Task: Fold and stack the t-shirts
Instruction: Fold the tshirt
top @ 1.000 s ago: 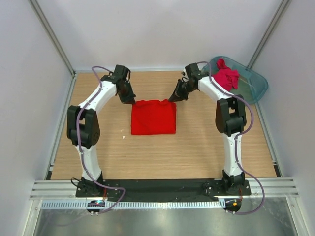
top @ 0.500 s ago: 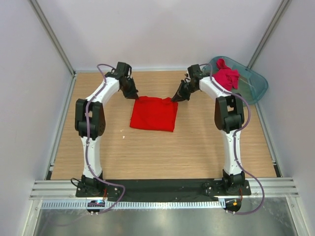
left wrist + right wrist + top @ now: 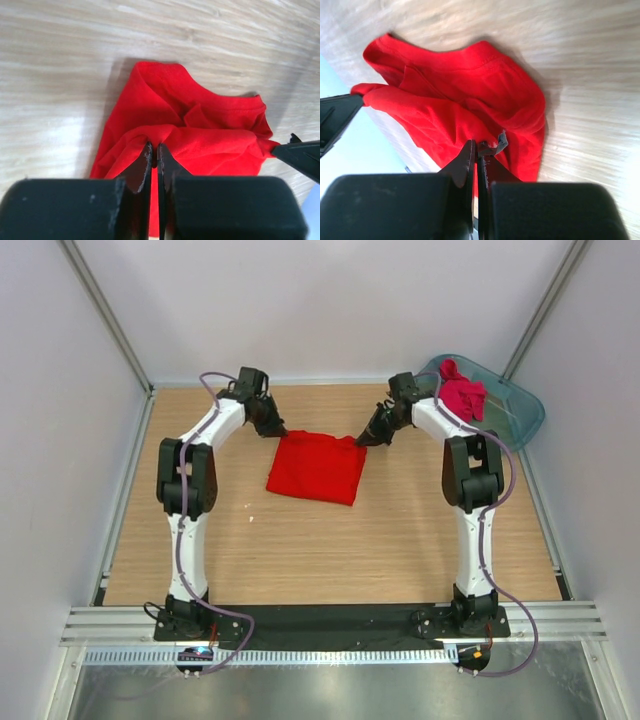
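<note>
Clearly the red t-shirt is held by its far edge from both sides; the left end effector is pinched tight on a bunch of cloth at the far-left corner, and the right end effector is pinched just as tight on the far-right corner; the shirt lies as a roughly square folded packet in the middle of the worktop, its far edge rumpled between the two grips; the darker crimson-pink t-shirt sits heaped in the teal tub at the far right, well apart. The step in hand looks like a fold or a drag by that far edge; to do it well, both arms should travel together at equal height and pace, so the edge runs taut and straight; lift only enough to clear the lower layers; lay the edge down flat at the far side before letting go, else the bunched corners may leave a skewed fold.
</note>
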Controlling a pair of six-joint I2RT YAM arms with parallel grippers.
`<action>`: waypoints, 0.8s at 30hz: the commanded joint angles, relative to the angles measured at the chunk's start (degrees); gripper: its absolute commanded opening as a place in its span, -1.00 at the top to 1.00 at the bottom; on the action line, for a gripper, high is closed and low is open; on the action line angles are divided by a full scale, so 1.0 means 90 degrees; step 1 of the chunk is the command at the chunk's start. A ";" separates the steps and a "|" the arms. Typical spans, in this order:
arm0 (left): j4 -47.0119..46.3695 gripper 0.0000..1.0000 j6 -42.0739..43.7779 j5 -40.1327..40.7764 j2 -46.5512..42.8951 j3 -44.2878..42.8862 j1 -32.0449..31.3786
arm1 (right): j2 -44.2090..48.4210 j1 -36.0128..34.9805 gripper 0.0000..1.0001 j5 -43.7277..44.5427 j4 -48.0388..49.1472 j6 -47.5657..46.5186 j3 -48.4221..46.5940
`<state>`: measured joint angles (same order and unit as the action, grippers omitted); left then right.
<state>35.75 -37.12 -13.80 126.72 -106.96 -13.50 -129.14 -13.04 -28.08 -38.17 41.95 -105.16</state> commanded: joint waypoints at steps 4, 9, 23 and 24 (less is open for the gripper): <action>-0.0506 0.60 0.0013 -0.0078 0.0471 -0.0557 0.0074 | 0.0267 0.0111 0.95 0.0599 0.0481 0.0387 0.0112; -0.0027 0.02 0.0169 0.0741 0.0248 -0.0977 0.0084 | -0.0005 0.0218 0.53 0.1107 0.0249 0.0134 -0.0440; -0.0232 0.32 0.0346 -0.0175 -0.1697 0.1326 -0.0316 | 0.0812 -0.0289 0.05 0.1500 -0.1356 -0.2132 -0.0723; -0.0309 0.33 0.0317 -0.0243 -0.1677 0.1434 -0.0365 | 0.0959 -0.0396 0.08 0.1382 -0.1248 -0.2074 -0.0495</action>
<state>34.98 -34.96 -11.31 111.18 -98.30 -14.55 -128.51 -12.08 -12.80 -49.34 26.76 -115.68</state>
